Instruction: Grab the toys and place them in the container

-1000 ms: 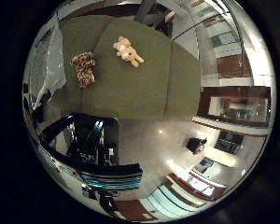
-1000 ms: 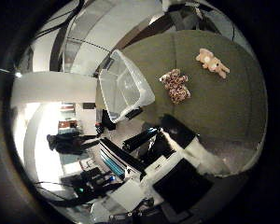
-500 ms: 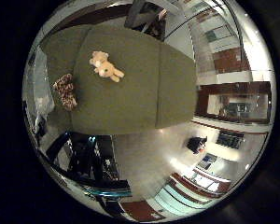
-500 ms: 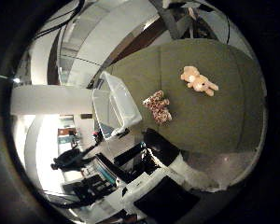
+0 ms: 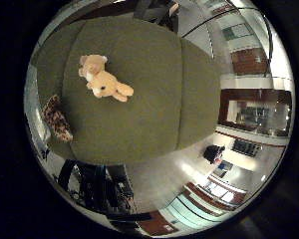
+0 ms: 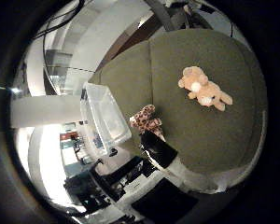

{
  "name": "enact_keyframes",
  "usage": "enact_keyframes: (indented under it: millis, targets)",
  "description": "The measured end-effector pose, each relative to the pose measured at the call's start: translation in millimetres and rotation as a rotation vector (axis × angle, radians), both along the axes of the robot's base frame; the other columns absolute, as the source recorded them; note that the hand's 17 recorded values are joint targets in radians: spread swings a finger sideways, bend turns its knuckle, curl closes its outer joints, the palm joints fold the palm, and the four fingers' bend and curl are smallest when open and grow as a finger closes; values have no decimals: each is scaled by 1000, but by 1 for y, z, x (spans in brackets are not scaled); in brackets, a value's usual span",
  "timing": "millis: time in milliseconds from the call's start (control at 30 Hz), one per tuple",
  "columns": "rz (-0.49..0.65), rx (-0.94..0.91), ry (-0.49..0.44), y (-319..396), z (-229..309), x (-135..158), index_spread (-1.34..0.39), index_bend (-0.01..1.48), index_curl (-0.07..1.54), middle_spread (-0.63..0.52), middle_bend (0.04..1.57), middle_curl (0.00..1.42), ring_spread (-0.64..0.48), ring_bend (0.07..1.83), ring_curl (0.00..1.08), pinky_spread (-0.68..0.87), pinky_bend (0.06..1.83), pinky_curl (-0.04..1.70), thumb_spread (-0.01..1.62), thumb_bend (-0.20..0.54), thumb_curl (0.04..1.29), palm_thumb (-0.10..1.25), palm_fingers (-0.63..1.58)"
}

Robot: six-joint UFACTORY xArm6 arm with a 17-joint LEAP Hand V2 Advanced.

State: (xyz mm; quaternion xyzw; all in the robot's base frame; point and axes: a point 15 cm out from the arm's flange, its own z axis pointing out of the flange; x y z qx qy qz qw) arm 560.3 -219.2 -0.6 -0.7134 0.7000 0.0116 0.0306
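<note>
A tan teddy bear (image 5: 103,82) lies on its side on a wide olive-green cushion (image 5: 159,94). A leopard-spotted plush toy (image 6: 147,119) lies near the cushion's edge, a short way from the bear. Right beside the spotted toy, at that edge, stands a clear plastic container (image 6: 105,119) with nothing visible inside. My hand (image 6: 177,163) shows as one black-and-white finger reaching out straight, its dark tip just short of the spotted toy. It holds nothing and hangs well above the cushion.
Past the cushion's edge lies a shiny floor (image 5: 189,169) with a dark metal frame (image 5: 94,186) standing on it. A white pillar (image 6: 46,109) rises behind the container. The cushion around the bear is bare.
The camera has moved over the cushion and closer, so the bear looks larger. The toys themselves lie where they were.
</note>
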Motion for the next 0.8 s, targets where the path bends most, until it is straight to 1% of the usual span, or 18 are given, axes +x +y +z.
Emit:
enact_keyframes:
  millis: [200, 367, 500, 800]
  targets:
    - [-41, -13, -25, -15, -39, 31, -208, 166, 301, 107, 192, 311, 193, 264, 268, 337, 511, 121, 1093, -22, 285, 515, 126]
    - [-78, -9, -1, -31, -70, 21, -195, 168, 300, 121, 197, 316, 196, 267, 267, 338, 512, 119, 1084, -23, 288, 516, 125]
    - [-101, -15, -13, -37, -79, 21, -183, 173, 305, 142, 186, 312, 205, 264, 264, 339, 516, 118, 1073, -24, 289, 514, 115]
    - [-113, -3, 18, -26, -118, 8, -162, 176, 312, 184, 194, 309, 212, 261, 259, 345, 502, 115, 1066, -26, 291, 507, 114]
